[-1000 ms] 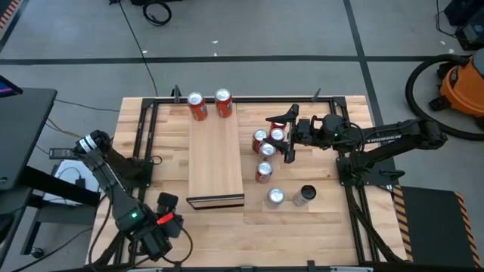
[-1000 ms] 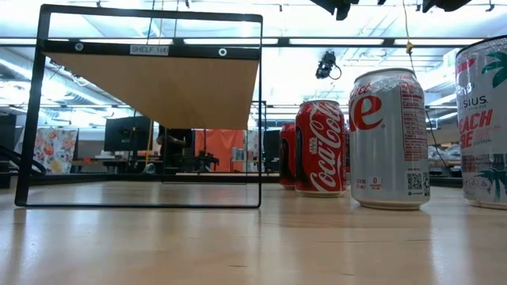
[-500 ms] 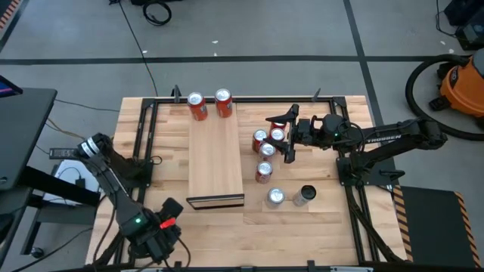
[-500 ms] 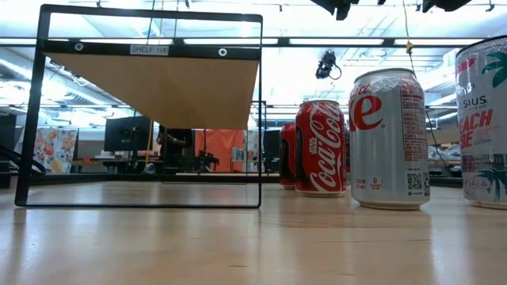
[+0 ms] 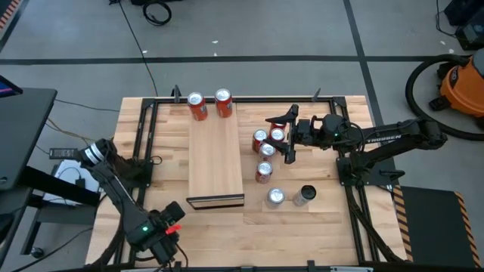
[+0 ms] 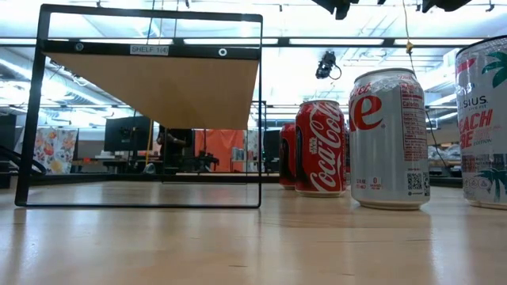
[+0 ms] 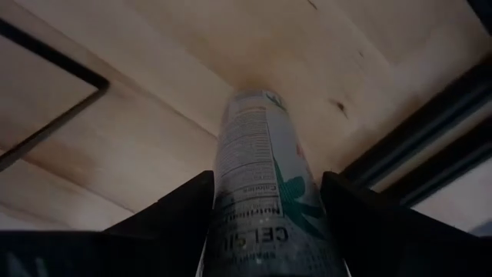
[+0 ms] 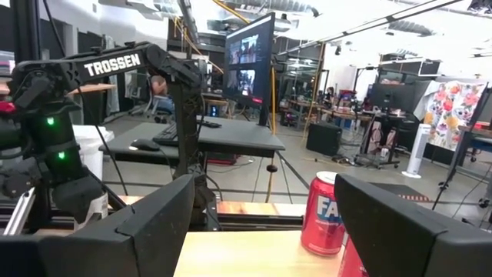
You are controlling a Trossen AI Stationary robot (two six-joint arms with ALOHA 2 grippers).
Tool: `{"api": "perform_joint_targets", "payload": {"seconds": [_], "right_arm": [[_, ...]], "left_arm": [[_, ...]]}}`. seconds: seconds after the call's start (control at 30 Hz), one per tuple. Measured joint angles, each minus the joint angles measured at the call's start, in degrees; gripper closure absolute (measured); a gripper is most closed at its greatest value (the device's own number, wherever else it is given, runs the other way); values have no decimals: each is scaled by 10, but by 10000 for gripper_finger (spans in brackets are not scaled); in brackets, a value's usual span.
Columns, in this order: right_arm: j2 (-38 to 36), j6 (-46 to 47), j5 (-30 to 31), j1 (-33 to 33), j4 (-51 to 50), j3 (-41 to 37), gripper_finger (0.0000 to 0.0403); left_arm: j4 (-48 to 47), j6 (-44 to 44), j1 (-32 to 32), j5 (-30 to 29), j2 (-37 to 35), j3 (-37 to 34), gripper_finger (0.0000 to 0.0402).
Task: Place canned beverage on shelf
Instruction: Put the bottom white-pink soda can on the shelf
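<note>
Two red cans (image 5: pixel 210 104) are seen standing on the far end of the shelf (image 5: pixel 215 151), a long pale wooden board laid down the middle of the slatted table (image 5: pixel 302 227). Its near short end shows a dark-edged slot, and in the low view the shelf (image 6: pixel 150 87) appears as a black frame with a slanted wooden underside.

A white and green can (image 7: pixel 265 192) is held in the left gripper (image 5: pixel 168 232) at the table's near left corner, well apart from the shelf. In the left wrist view the can is seen clamped between the two dark fingers (image 7: pixel 173 211), its far end pointing at the tabletop; whether it touches the wood cannot be made out.

A cluster of cans (image 5: pixel 265 147) is gathered just beside the shelf on its right. The right gripper (image 5: pixel 286 134) is held above this cluster, its fingers partly spread, and nothing is seen between them. In the right wrist view a red can (image 8: pixel 324 214) is seen ahead, between the fingers (image 8: pixel 146 231) but beyond them.

A silver can (image 5: pixel 275 197) and a white can with a dark top (image 5: pixel 304 195) are placed nearer the table's front edge. In the low view a red cola can (image 6: pixel 321 147), a silver can (image 6: pixel 390 138) and a white can (image 6: pixel 485 119) are lined up on the wood.
</note>
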Motion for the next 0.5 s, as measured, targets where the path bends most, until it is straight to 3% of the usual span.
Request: {"api": "perform_joint_targets", "payload": {"seconds": [0.5], "right_arm": [[0, 0, -4, 0, 0, 0, 80]], "left_arm": [[-32, -18, 2, 8, 23, 0, 149]]}}
